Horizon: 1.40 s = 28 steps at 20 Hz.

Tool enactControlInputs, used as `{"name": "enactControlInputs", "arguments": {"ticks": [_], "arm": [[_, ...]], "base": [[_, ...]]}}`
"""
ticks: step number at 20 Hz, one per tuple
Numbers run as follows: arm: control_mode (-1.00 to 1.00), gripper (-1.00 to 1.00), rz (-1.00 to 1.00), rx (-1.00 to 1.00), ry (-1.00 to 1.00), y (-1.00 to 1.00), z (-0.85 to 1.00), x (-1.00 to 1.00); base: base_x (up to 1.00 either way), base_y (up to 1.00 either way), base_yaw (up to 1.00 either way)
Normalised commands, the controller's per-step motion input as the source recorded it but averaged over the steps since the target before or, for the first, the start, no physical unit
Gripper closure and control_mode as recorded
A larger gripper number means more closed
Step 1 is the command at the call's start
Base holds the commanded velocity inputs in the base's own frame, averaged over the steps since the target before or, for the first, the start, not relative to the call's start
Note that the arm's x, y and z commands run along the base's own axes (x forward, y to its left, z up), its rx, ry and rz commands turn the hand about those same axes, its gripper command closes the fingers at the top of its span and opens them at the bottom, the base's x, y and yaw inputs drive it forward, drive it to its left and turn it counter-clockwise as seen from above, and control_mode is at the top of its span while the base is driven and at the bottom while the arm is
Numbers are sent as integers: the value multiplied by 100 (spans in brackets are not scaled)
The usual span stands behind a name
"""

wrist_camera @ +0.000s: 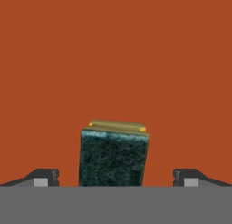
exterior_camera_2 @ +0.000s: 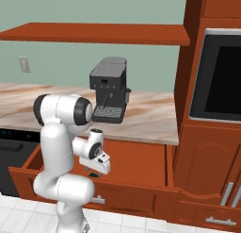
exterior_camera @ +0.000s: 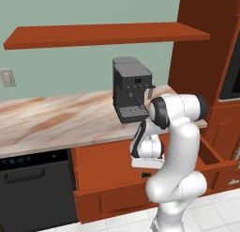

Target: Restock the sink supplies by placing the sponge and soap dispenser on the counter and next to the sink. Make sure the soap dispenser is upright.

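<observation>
So the arm is bent down into the pulled-out red-brown wooden drawer [exterior_camera: 213, 153] below the counter, and the hand view is where it gets interesting. The two-finger dark gripper [wrist_camera: 116, 177] has its tips spread wide, about as far apart as they go, with nothing between the pads yet. Sitting right between them is the sponge [wrist_camera: 114, 157], a little rectangular block with a dark green scrubby face toward the camera and a strip of yellow showing along its far edge. It rests on the flat red-brown drawer floor, and there's clear space on both sides between it and each fingertip.

The bit that matters: the sponge's long axis runs away from the camera, straight along the gap between the fingers, so the jaws would close across its short width. It sits a touch left of centre, nearer the left tip in that view. My guess is a straight drop and squeeze should do it, no wrist twist needed.

Further out, the long beige marble-look counter [exterior_camera: 51, 120] with brown-orange veins is up above the drawer, with a big black coffee machine [exterior_camera: 131, 88] on it. I can't spot the soap dispenser or the sink from here.
</observation>
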Motion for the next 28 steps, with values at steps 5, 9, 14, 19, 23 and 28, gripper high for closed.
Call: {"name": "enactControlInputs", "arguments": {"ticks": [5,9,14,19,23,28], "arm": [[-100,-100,-1,0,0,0,-3,-4],[-100,-100,0,0,1,0,-6,0],[-100,-100,0,0,2,0,-15,0],[-100,-100,0,0,1,0,-17,0],[-100,-100,0,0,2,0,-18,0],[-100,-100,0,0,1,0,-23,0]], "base": [[0,0,0],[0,0,0],[0,0,0],[0,0,0],[0,0,0],[0,0,0]]}}
